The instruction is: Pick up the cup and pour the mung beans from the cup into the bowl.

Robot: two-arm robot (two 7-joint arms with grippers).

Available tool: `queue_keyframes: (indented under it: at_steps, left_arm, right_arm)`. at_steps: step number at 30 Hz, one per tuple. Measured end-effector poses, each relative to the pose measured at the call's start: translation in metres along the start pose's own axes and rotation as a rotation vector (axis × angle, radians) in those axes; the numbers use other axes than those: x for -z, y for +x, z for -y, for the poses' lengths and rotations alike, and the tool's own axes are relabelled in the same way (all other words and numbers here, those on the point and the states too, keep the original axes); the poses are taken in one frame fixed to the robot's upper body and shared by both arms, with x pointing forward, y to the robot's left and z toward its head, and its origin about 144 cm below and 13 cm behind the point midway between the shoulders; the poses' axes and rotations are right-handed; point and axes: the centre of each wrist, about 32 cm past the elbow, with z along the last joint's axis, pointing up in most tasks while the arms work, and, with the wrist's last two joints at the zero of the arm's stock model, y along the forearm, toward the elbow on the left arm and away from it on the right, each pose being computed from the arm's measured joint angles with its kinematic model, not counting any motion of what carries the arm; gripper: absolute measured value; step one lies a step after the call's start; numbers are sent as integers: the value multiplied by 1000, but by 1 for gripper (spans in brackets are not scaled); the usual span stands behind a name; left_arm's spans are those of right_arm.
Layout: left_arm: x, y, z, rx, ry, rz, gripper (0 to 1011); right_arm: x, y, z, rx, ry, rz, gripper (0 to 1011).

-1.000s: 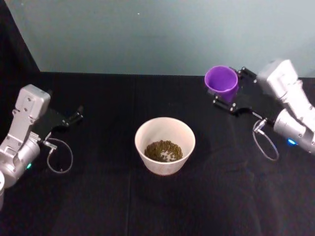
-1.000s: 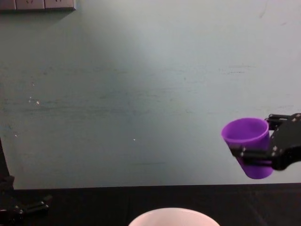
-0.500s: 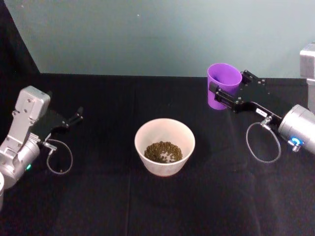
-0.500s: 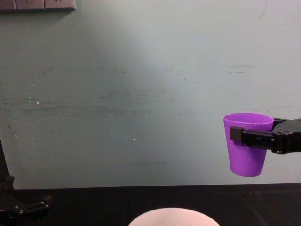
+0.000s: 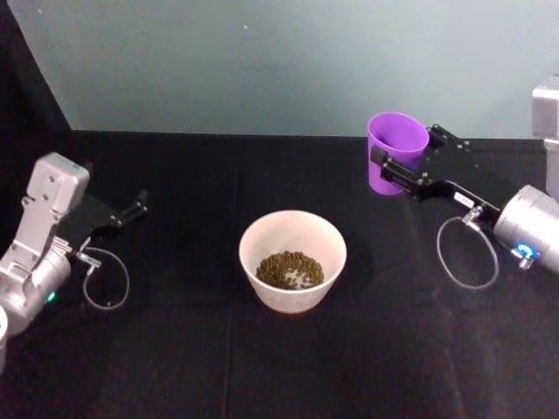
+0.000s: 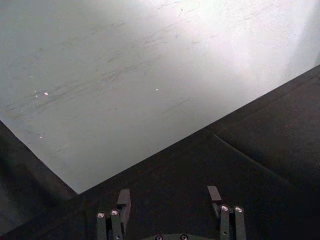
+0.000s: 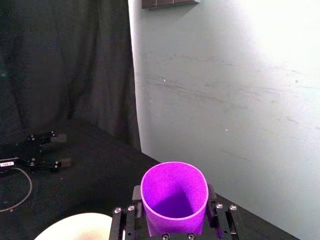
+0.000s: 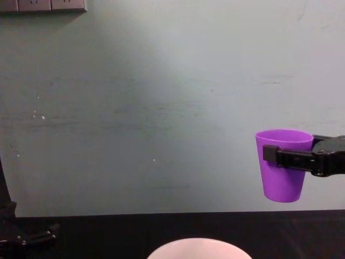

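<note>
The purple cup [image 5: 395, 162] stands upright in the air at the back right, clear of the table, with my right gripper [image 5: 403, 171] shut on it [image 8: 283, 164]. In the right wrist view the cup [image 7: 174, 202] looks empty inside, held between the two fingers of the right gripper [image 7: 175, 220]. The pale bowl [image 5: 293, 229] sits at the table's middle with mung beans [image 5: 289, 268] in its bottom; its rim [image 8: 197, 244] shows low in the chest view. My left gripper [image 5: 133, 206] rests open at the far left, away from both, and its fingers [image 6: 122, 202] are spread apart.
A black cloth [image 5: 175, 349] covers the table up to a pale green wall [image 5: 262, 61]. Loose cable loops hang by each wrist [image 5: 106, 279] [image 5: 463, 253]. A wall socket strip [image 8: 43, 5] sits high on the wall.
One second ago the cup was tilted toward the bowl; it has been turned upright and held still since half a second ago. The left arm has not moved.
</note>
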Motion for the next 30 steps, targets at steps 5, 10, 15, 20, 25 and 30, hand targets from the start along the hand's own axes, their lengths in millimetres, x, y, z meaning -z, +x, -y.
queue_keyframes:
  at_steps: [5, 10, 15, 20, 25, 30]
  left_arm:
    - [0, 0, 0, 0, 0, 0, 1000]
    - [0, 0, 0, 0, 0, 0, 1000]
    - [0, 0, 0, 0, 0, 0, 1000]
    - [0, 0, 0, 0, 0, 0, 1000]
    - [0, 0, 0, 0, 0, 0, 1000]
    - [0, 0, 0, 0, 0, 0, 1000]
  right_arm:
    - [0, -1, 3, -6, 14, -8, 722]
    - [6, -4, 12, -8, 37, -20, 722]
    - [16, -4, 25, -29, 38, -43, 722]
    - [30, 0, 34, -92, 2, -74, 722]
    - [46, 2, 41, -138, -15, -66, 722]
    - [63, 4, 42, -162, -19, -54, 722]
